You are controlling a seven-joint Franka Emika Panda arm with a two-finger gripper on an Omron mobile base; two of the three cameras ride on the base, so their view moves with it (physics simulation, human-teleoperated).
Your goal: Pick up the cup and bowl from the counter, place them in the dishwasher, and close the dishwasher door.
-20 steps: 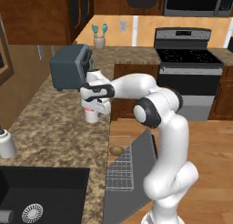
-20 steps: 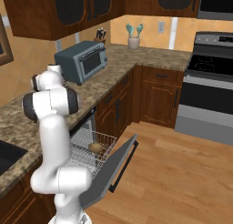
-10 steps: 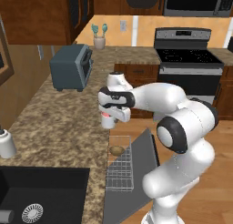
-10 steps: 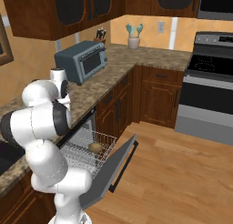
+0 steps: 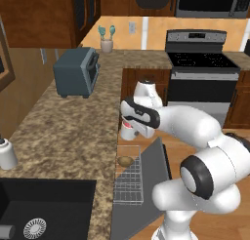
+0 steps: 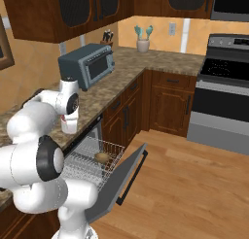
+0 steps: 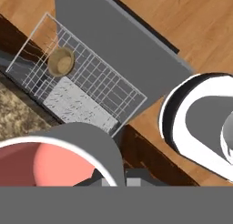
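My gripper [image 5: 131, 124] is shut on the cup [image 5: 128, 132], a small white cylinder with a salmon-red top, and holds it just off the counter [image 5: 73, 131] edge, over the open dishwasher. In the right base view the cup [image 6: 69, 124] hangs under the gripper [image 6: 70, 116], above the rack [image 6: 87, 161]. The hand view has the cup's red inside [image 7: 43, 166] at the bottom left. The tan bowl [image 5: 125, 161] lies in the wire rack [image 5: 130, 180], also seen as the bowl [image 6: 101, 157] and the bowl [image 7: 61, 62]. The dishwasher door [image 6: 121, 177] hangs open and down.
A grey toaster [image 5: 75, 78] stands on the counter at the back, a white jar [image 5: 7, 153] at the left, and a dark sink [image 5: 44, 210] near the front. A stove [image 5: 202, 63] sits at the right. Wooden floor [image 6: 194, 184] lies beyond the open door.
The arm has swung the cup from above the counter by the toaster out past the counter edge and lower, over the open dishwasher rack. The bowl has not moved.
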